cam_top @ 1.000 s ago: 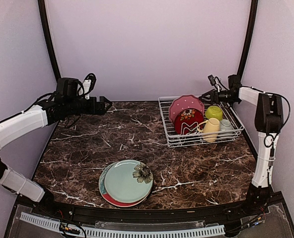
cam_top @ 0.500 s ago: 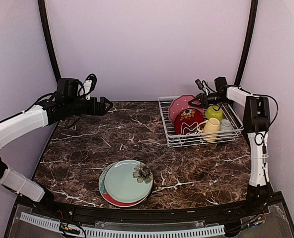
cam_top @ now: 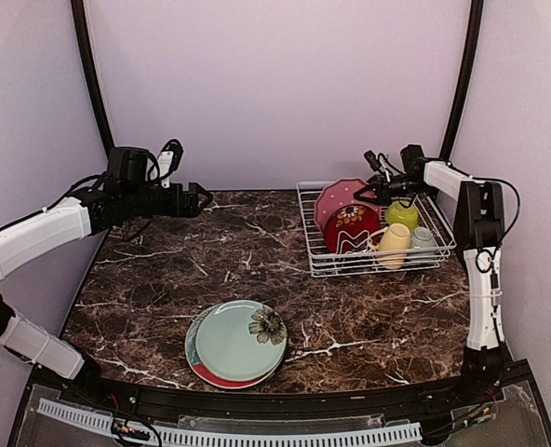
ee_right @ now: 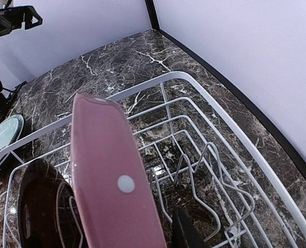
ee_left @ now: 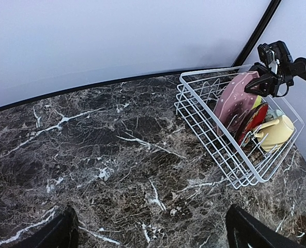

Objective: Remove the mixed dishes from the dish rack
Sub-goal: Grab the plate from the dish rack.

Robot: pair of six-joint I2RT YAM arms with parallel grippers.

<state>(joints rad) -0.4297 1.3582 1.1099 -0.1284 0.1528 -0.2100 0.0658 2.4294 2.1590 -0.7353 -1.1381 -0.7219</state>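
Note:
The white wire dish rack (cam_top: 315,244) stands at the back right. It holds an upright pink scalloped plate (cam_top: 336,197), a red floral plate (cam_top: 352,226), a pale yellow mug (cam_top: 395,244), a lime-green bowl (cam_top: 402,213) and a pale blue cup (cam_top: 423,239). My right gripper (cam_top: 365,191) is at the pink plate's top edge. In the right wrist view the plate (ee_right: 114,181) fills the space beside one dark finger (ee_right: 185,233), with a gap between them. My left gripper (cam_top: 201,197) hovers open and empty at the back left. No black-rimmed cream plate shows.
A pale teal plate (cam_top: 234,340) lies on a red plate with a flower (cam_top: 268,324) near the front middle of the marble table. The rack (ee_left: 215,139) also shows in the left wrist view, at the right. Purple walls close the back and sides.
My right gripper has moved slightly left to the pink plate's top edge. The left arm has not moved.

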